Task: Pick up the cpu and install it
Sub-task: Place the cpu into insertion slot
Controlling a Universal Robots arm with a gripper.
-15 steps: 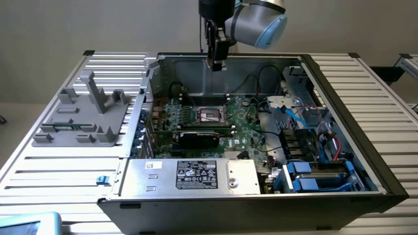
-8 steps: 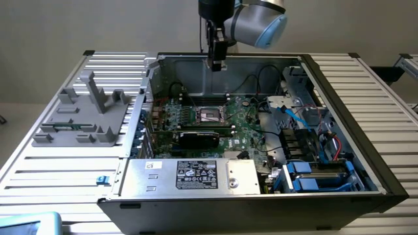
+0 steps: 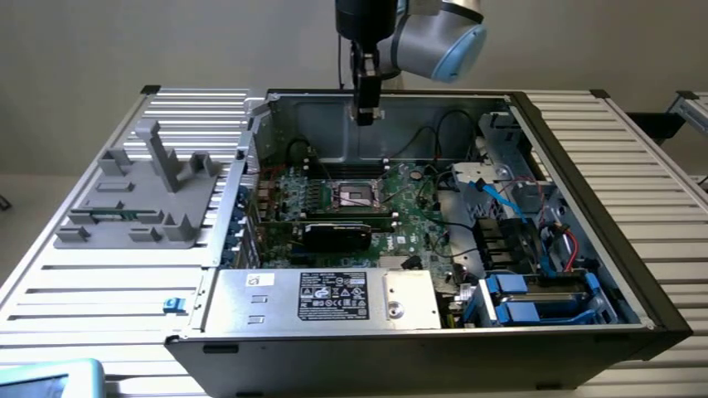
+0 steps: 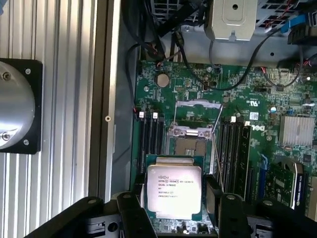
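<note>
Arm is over the open computer case (image 3: pixel 575 166) on the worktop (image 3: pixel 111 282), with the gripper (image 3: pixel 366 112) high above the motherboard (image 3: pixel 420 207).

- **Grip:** in the wrist view the gripper (image 4: pixel 176 210) is closed on the cpu (image 4: pixel 174 191), its fingers (image 4: pixel 130 213) bearing on opposite edges. The chip sits flat, metal top with printed lettering facing the camera.
- **Position:** the cpu hangs in the air, well apart from the socket (image 4: pixel 190 148) and offset from it, not centred over it.
- **Socket:** the socket is bare. Its metal frame (image 4: pixel 197 106) is tipped up and the lever (image 4: pixel 216 158) is out to one side.

Judgement: the step in hand is carrying the cpu to the socket.
- Keep the chip level.
- Square its edges to the socket.
- Stay clear of the raised frame and the lever.
- Don't squeeze any harder, since the board edge looks thin.
</note>
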